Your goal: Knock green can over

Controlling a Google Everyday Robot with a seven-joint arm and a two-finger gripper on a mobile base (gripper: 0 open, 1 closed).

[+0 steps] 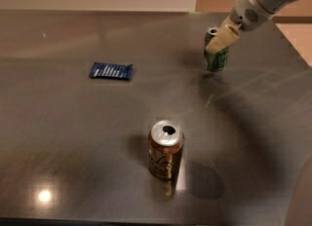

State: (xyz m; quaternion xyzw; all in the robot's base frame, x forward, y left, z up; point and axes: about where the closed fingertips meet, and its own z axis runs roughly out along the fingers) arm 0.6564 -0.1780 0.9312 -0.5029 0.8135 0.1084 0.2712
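The green can [217,59] stands near the tabletop's [73,137] far right corner, with the pincer [223,39] across its upper part; the pincer is closed. A brown can [165,152] with its top opened and contents unseen stands toward the near edge. A blue packet [111,70] lies toward the left edge.

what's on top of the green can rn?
The gripper sits over the upper part of the green can, hiding some of its rim. Part of the silver top shows.
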